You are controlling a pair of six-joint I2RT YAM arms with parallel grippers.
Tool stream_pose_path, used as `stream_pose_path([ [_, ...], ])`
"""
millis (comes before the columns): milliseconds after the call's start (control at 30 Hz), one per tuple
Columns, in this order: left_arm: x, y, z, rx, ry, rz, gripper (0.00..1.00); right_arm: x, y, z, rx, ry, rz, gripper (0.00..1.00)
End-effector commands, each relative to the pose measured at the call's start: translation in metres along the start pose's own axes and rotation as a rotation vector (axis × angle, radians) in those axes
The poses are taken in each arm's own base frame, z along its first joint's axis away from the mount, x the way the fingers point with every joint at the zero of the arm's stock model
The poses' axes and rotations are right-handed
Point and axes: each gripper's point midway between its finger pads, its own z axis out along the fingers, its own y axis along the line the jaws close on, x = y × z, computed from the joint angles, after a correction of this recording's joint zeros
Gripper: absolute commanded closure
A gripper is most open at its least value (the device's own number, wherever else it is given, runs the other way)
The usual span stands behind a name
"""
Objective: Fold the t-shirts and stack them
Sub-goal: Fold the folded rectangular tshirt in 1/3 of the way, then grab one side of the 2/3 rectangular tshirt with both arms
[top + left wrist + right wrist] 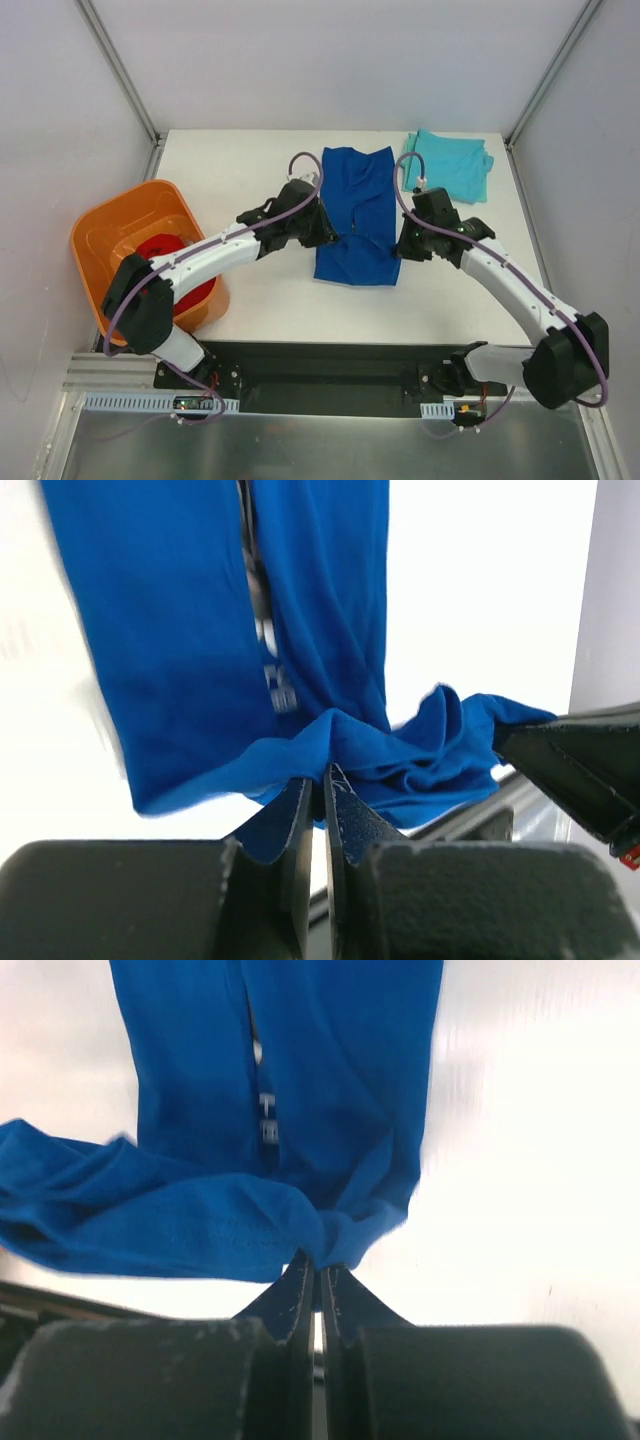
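The royal blue t-shirt (356,215) lies lengthwise at the table's middle, folded into a narrow strip with a sliver of white lettering (272,680) showing at its centre seam. My left gripper (328,232) is shut on its left edge and my right gripper (400,243) is shut on its right edge, both about mid-length, lifting the cloth (200,1222) there. The left wrist view shows the pinched blue fold (330,742). The light teal t-shirt (449,163) lies folded at the back right. The red t-shirt (168,258) sits in the orange tub.
The orange plastic tub (110,228) stands at the table's left edge beside my left arm. White walls with metal posts close in the table's back and sides. A black base plate (330,375) runs along the near edge.
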Motion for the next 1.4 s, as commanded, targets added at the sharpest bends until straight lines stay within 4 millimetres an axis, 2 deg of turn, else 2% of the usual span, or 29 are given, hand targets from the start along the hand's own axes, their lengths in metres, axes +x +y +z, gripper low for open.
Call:
stream_pose_path([
  [0,-0.041,-0.011,0.013,0.043,-0.022,0.058,0.97,-0.056,0.018,0.007,-0.066,-0.087,-0.045,1.00],
  [67,-0.051,0.000,0.027,0.021,-0.008,0.041,0.98,-0.067,0.014,0.023,-0.045,-0.073,-0.049,1.00],
  [100,-0.061,-0.004,0.028,0.037,-0.016,0.040,0.98,-0.081,0.019,0.023,-0.054,-0.093,-0.053,1.00],
  [133,-0.061,0.002,0.038,0.025,-0.001,0.037,0.99,-0.084,0.014,0.037,-0.046,-0.063,-0.039,1.00],
  [333,-0.091,0.022,0.059,-0.007,-0.016,0.007,0.97,-0.111,0.002,0.070,-0.017,-0.023,-0.011,1.00],
  [400,-0.096,0.031,0.067,-0.015,-0.006,-0.008,0.95,-0.114,0.001,0.079,-0.025,-0.004,0.003,1.00],
  [533,-0.095,0.038,0.085,-0.006,0.036,-0.010,0.92,-0.116,-0.010,0.103,-0.006,0.038,0.038,1.00],
  [667,-0.097,0.044,0.100,0.000,0.065,-0.021,0.91,-0.122,-0.013,0.119,-0.016,0.061,0.059,0.99],
  [733,-0.097,0.050,0.105,-0.012,0.069,-0.041,0.90,-0.120,-0.016,0.129,-0.016,0.086,0.077,0.94],
  [800,-0.099,0.054,0.107,-0.021,0.065,-0.046,0.79,-0.122,-0.018,0.135,-0.028,0.101,0.094,0.85],
  [833,-0.100,0.054,0.107,-0.020,0.062,-0.048,0.71,-0.123,-0.017,0.136,-0.036,0.103,0.097,0.81],
  [867,-0.101,0.055,0.105,-0.021,0.062,-0.049,0.46,-0.123,-0.015,0.136,-0.042,0.108,0.099,0.69],
  [900,-0.103,0.051,0.101,-0.013,0.054,-0.043,0.33,-0.126,-0.014,0.133,-0.050,0.104,0.102,0.62],
  [933,-0.104,0.049,0.098,-0.008,0.048,-0.040,0.25,-0.127,-0.013,0.130,-0.053,0.098,0.099,0.53],
  [967,-0.103,0.048,0.095,-0.005,0.049,-0.038,0.11,-0.128,-0.013,0.127,-0.053,0.095,0.095,0.17],
  [1000,-0.107,0.039,0.084,0.019,0.037,-0.031,0.01,-0.129,-0.011,0.119,-0.056,0.083,0.091,0.03],
  [1067,-0.107,0.030,0.068,0.042,0.022,-0.021,0.01,-0.128,-0.009,0.107,-0.059,0.070,0.087,0.03],
  [1100,-0.106,0.025,0.062,0.051,0.018,-0.014,0.01,-0.130,-0.006,0.094,-0.066,0.044,0.081,0.03],
  [1167,-0.096,0.023,0.045,0.058,0.014,-0.006,0.01,-0.113,-0.011,0.086,-0.050,0.053,0.082,0.03],
  [1200,-0.089,0.022,0.041,0.057,0.019,-0.006,0.01,-0.114,-0.008,0.070,-0.058,0.017,0.076,0.03],
  [1233,-0.084,0.025,0.036,0.046,0.016,-0.010,0.01,-0.092,-0.018,0.071,-0.036,0.047,0.091,0.03],
  [1267,-0.071,0.030,0.026,0.034,0.020,-0.015,0.01,-0.086,-0.019,0.068,-0.038,0.033,0.098,0.03],
  [1300,-0.064,0.034,0.022,0.023,0.021,-0.027,0.01,-0.086,-0.017,0.051,-0.050,-0.014,0.109,0.03],
  [1333,-0.055,0.037,0.019,0.008,0.025,-0.031,0.01,-0.058,-0.029,0.056,-0.029,0.026,0.131,0.03],
  [1367,-0.040,0.045,0.012,-0.004,0.035,-0.037,0.01,-0.055,-0.029,0.053,-0.047,0.000,0.139,0.03],
])
